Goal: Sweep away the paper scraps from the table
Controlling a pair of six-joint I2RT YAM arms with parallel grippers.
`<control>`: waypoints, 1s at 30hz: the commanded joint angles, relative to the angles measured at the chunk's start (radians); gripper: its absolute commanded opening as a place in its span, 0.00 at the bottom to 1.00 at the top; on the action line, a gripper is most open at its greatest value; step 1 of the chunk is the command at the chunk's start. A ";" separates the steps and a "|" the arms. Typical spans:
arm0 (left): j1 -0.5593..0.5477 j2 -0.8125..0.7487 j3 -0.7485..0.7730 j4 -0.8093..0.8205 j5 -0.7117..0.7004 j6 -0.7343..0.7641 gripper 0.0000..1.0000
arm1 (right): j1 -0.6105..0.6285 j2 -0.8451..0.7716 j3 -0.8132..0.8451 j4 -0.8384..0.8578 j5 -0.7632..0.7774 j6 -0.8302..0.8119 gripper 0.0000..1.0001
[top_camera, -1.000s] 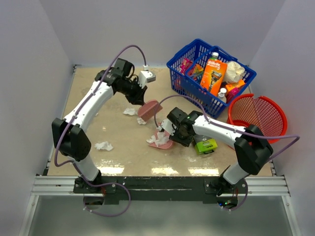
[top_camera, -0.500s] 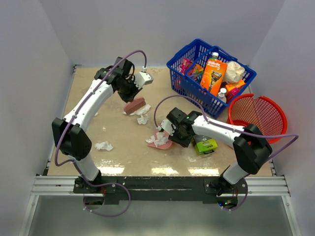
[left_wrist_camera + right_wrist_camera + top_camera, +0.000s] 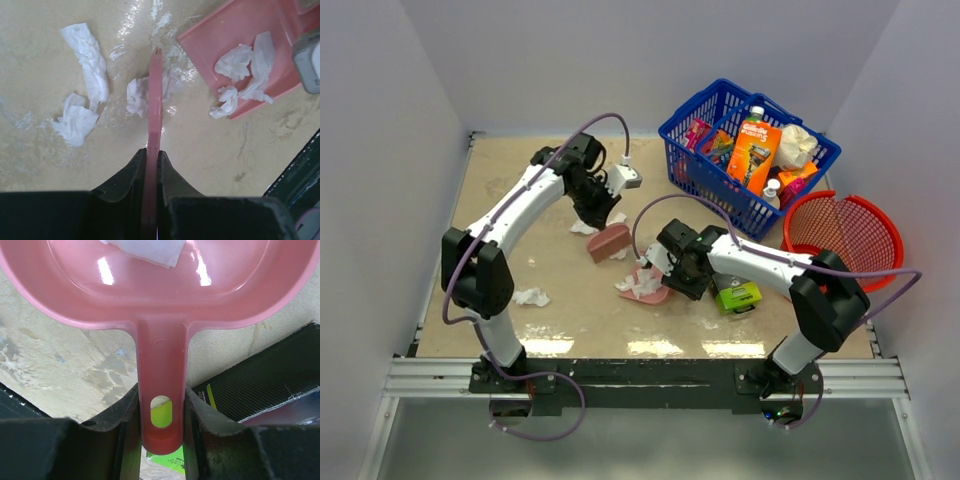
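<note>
My left gripper [image 3: 596, 212] [image 3: 152, 155] is shut on a pink brush that stands on edge on the table [image 3: 500, 200]. Paper scraps [image 3: 90, 61] lie left of the brush, and one [image 3: 136, 96] touches it. In the top view, scraps lie behind the brush [image 3: 586, 227] and at the near left [image 3: 531, 296]. My right gripper [image 3: 678, 270] [image 3: 161, 405] is shut on the handle of the pink dustpan [image 3: 650, 288] [image 3: 160, 295]. The pan rests on the table and holds several scraps [image 3: 242, 75] [image 3: 147, 249].
A blue basket [image 3: 695, 115] full of packets stands at the back right. A red mesh basket [image 3: 845, 235] stands right of it. A green and black box [image 3: 737, 296] [image 3: 270, 380] lies beside my right gripper. Walls close in the left, back and right sides.
My left gripper swung the pink brush left, then brought it forward and right toward the dustpan. Scraps near it shifted. The right arm and dustpan have barely moved.
</note>
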 commanded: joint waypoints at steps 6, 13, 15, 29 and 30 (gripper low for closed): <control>-0.004 0.032 0.036 -0.012 0.423 -0.116 0.00 | -0.003 0.050 0.070 0.022 -0.006 0.021 0.00; 0.043 -0.017 0.044 -0.030 0.486 -0.126 0.00 | -0.005 0.041 0.067 0.017 -0.006 0.022 0.00; 0.078 -0.037 0.027 -0.030 0.506 -0.130 0.00 | -0.005 0.030 0.055 0.020 -0.006 0.021 0.00; 0.143 -0.089 0.037 0.004 0.338 -0.144 0.00 | -0.006 0.050 0.058 0.051 0.000 0.007 0.00; 0.144 -0.095 0.040 0.007 0.301 -0.143 0.00 | -0.006 0.052 0.055 0.058 0.002 0.007 0.00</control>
